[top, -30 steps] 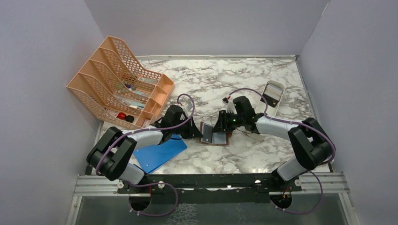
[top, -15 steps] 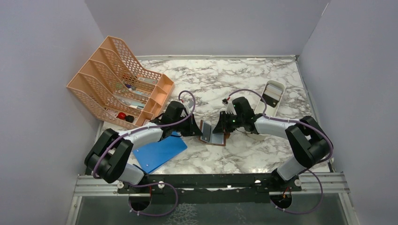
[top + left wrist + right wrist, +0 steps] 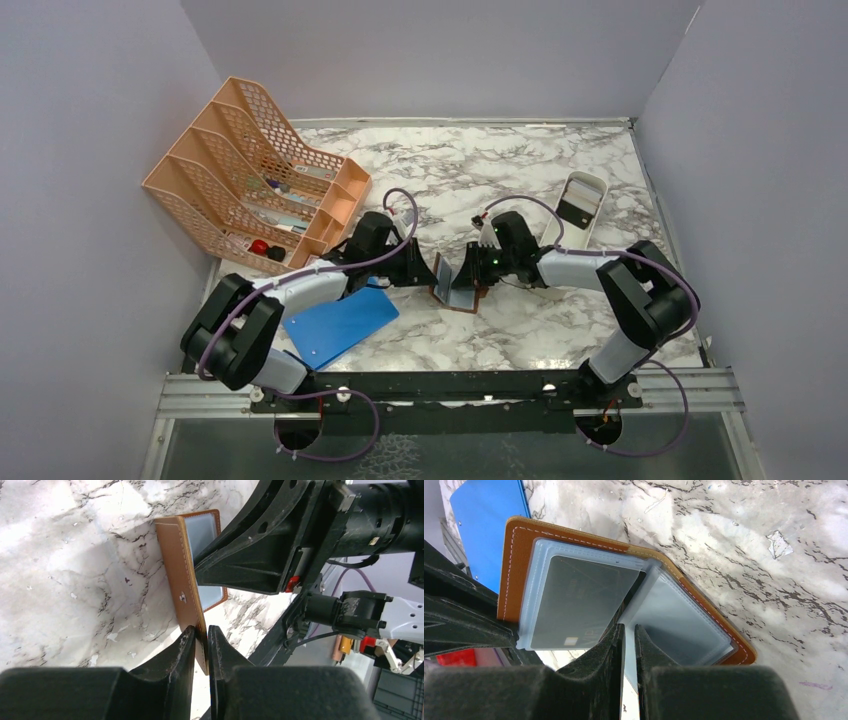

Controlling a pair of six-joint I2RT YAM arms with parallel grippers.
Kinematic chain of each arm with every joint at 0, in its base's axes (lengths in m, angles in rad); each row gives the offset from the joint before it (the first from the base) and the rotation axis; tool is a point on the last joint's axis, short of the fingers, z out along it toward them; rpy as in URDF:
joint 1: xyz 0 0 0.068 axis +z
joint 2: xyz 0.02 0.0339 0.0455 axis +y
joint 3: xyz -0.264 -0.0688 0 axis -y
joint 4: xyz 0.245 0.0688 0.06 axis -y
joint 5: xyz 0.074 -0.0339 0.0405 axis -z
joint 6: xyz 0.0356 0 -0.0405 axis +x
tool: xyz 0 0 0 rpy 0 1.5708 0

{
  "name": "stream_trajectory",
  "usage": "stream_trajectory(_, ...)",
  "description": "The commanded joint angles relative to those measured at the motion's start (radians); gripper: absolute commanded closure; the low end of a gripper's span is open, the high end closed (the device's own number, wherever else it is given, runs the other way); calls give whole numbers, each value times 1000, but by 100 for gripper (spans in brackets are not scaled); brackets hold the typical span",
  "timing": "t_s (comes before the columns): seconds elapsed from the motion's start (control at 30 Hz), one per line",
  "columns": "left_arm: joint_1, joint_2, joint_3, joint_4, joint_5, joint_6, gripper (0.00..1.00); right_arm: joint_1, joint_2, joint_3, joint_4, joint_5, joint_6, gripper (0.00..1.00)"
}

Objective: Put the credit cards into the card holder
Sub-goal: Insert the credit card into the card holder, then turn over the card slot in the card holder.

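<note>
Your left gripper clamped on the raised flap of the card holder, holder propped half-folded on the marble table, your right gripper closed at the light blue inner sleeve by the holder's fold, dark card already in the holder's clear sleeve, blue board just left of the holder.

The desk is white marble with grey-black veins. The card holder is tan-brown leather with white stitching. Its inner sleeves are translucent pale blue, and one shows a dark grey card with a small white square. The right tool is black, and the left tool is black too. Left of the card holder is a bright blue board, farther left a peach-orange mesh rack, and to the right a white tray.
</note>
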Motion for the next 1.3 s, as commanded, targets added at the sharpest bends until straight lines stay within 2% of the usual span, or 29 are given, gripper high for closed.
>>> stream_trajectory(0.0,1,30,33,51,26,-4,78,11,25,-27,33,9,4,82)
stream_trajectory(0.17,0,58,38,48,1,11,69,12,16,-36,36,8,5,82)
stream_trajectory(0.3,1,67,44,36,-25,23,67,12,9,-38,33,8,2,82)
stream_trajectory(0.53,0,41,24,70,-8,8,80,13,11,-37,36,1,2,82)
stream_trajectory(0.73,0,21,-9,139,20,-9,81,14,12,-38,49,-5,8,82)
stream_trajectory(0.87,1,54,-12,163,56,-7,89,14,12,-40,60,-5,13,82)
stream_trajectory(0.97,1,68,-25,220,96,-33,89,14,15,-43,64,-10,15,82)
stream_trajectory(1.27,-2,76,-24,247,118,-41,86,14,20,-43,67,-9,14,82)
